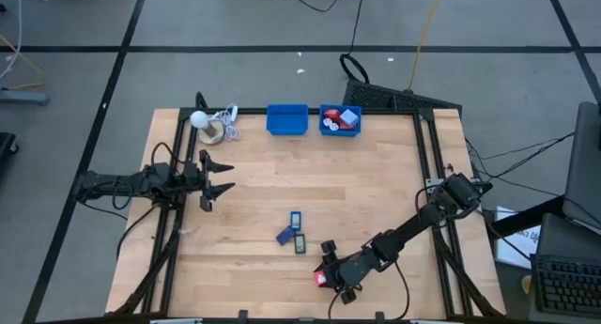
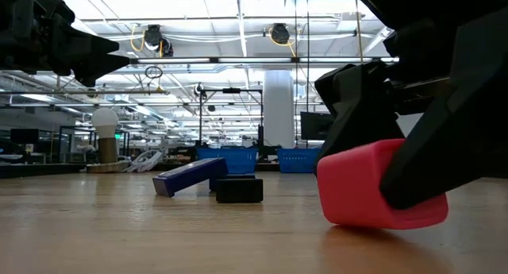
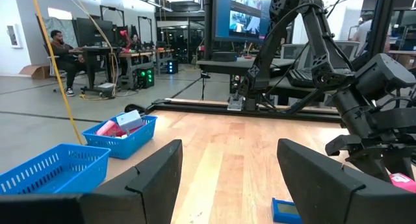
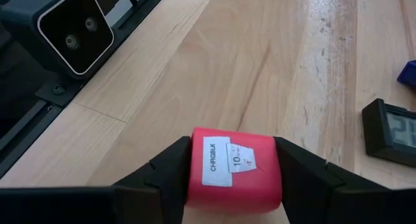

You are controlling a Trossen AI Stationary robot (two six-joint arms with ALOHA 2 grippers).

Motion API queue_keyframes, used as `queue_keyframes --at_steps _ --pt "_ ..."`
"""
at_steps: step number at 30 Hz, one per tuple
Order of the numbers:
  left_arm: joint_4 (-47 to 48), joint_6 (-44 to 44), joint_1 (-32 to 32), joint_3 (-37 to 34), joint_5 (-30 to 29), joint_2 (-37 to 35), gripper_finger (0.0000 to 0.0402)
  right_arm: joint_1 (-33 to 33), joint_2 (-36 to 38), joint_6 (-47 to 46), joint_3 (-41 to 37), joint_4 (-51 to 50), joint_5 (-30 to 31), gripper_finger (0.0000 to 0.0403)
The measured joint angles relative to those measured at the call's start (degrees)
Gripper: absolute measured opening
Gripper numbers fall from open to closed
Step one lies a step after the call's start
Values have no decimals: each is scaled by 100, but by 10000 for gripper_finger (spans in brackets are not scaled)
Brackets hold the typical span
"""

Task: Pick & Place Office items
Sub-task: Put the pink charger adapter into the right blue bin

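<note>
Gripping red block (image 4: 234, 167) w/ right gripper (image 4: 233, 175), near table's (image 1: 376, 192) front edge

Only readable text is on the red block

The red block (image 4: 234, 169), sitting between the right gripper's (image 4: 233, 178) fingers close to the black camera box (image 4: 65, 26) at the table edge, has a white label (image 4: 216, 163) on top that says "CHRGBLK", printed sideways. Overlapping it is a smaller white sticker (image 4: 244, 160) with "10" on it, plus a tiny scribble under that I can't make out. The little black display (image 4: 390, 133) farther from the camera box than the block shows faint digits, maybe a "2", too cut off to read properly.
</note>
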State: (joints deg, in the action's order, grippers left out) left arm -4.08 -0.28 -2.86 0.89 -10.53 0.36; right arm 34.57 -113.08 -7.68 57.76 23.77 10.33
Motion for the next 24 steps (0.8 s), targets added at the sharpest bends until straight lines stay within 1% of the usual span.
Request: queue_keyframes --at_steps 3,8,24 --pt "0 -5 1 0 -2 0 255 0 0 0 0 -2 -3 184" --pt "0 -1 -1 0 -1 0 255 -2 0 2 0 -4 -7 174" --pt "-1 -1 -1 0 -1 0 255 -4 0 0 0 -4 -9 176"
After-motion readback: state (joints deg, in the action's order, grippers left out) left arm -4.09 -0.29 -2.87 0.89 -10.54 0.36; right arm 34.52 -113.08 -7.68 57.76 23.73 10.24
